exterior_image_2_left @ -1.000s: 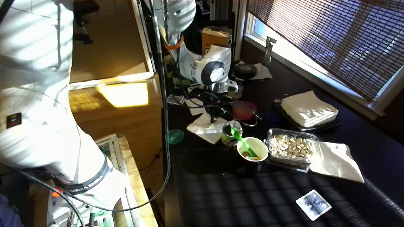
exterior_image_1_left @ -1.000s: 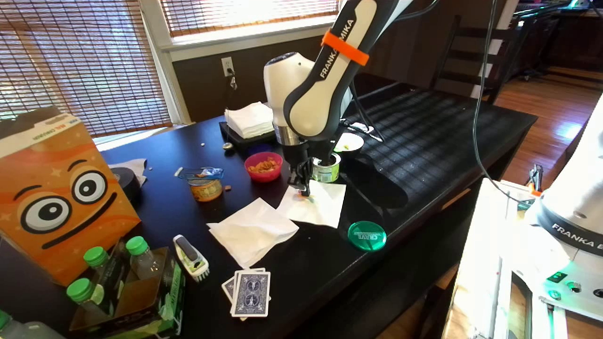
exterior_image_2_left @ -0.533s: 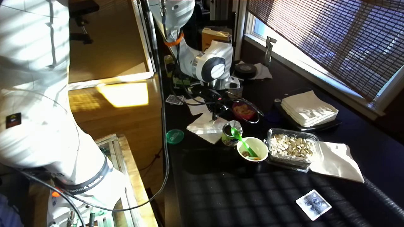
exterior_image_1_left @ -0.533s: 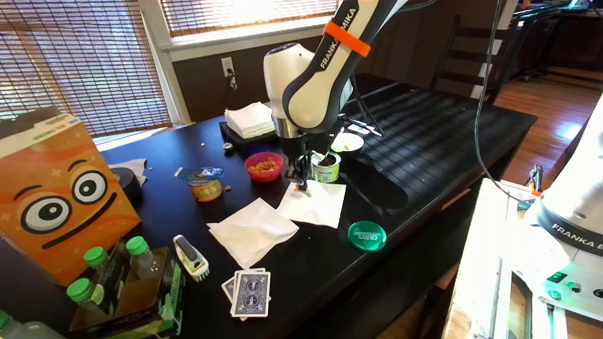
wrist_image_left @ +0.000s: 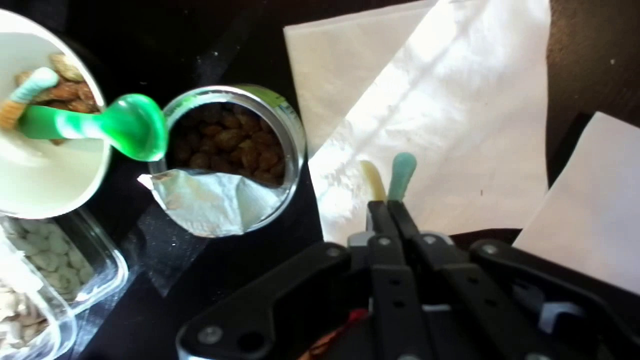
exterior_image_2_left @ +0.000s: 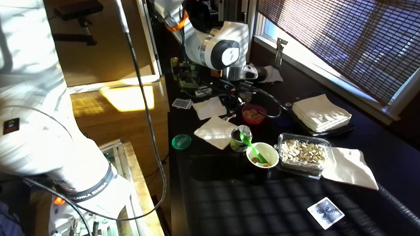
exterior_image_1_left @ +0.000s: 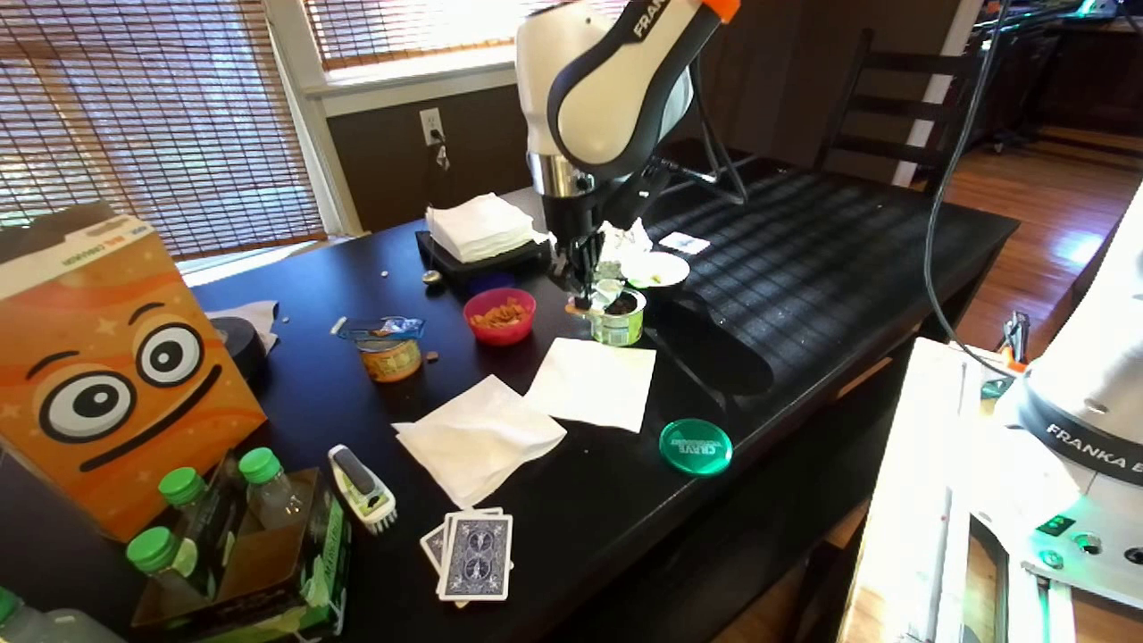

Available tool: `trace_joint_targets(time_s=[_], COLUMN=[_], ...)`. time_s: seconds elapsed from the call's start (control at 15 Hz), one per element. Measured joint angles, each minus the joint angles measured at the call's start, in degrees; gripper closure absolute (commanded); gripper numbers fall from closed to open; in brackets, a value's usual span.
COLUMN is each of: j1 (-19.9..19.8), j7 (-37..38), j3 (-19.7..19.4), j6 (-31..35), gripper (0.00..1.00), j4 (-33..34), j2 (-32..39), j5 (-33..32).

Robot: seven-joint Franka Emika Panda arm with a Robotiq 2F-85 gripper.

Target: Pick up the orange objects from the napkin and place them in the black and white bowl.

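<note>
Clamps slender, soft-looking orange, pale yellow and blue-green candy strips (exterior_image_1_left: 572,309) between the pressed-together black tips of the tool (wrist_image_left: 386,206); cannot tell whether one bent strip or two. Holds them clear above the flat, square, pale cream napkin (exterior_image_1_left: 591,386), seen against its seven o'clock side in the wrist view.

Presumably calls next for the small, round, black and white bowl (wrist_image_left: 45,185), between nine and ten o'clock from the tips in that view. Would cross, on that line, the cylindrical metal can (exterior_image_1_left: 618,330) holding brown nuts (wrist_image_left: 225,135): could drop a strip in there, from a pinch at the tips only. Could snag the crumpled silver foil lid (wrist_image_left: 215,202) by travelling too low, or knock the glossy green plastic spoon (wrist_image_left: 140,127), lying across the bowl's rim at three o'clock.

Points, in the wrist view, the curved pale yellow end (wrist_image_left: 373,179) between eleven and twelve o'clock and the blunt blue-green end (wrist_image_left: 402,172) just past twelve. Runs lengthwise roughly six to twelve there, nearly in line with the tool; in an exterior view, juts an orange end (exterior_image_1_left: 571,309) to about nine o'clock from the tips.
</note>
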Motion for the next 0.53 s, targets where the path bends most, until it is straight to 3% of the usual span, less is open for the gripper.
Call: trace_joint_targets(time_s=[0.53], j1=[-3.9], j7=[0.0], j3=[-5.2], j6=[-5.0], gripper=[0.98], j4=[-2.4], j2=[-9.7], j5=[-0.2])
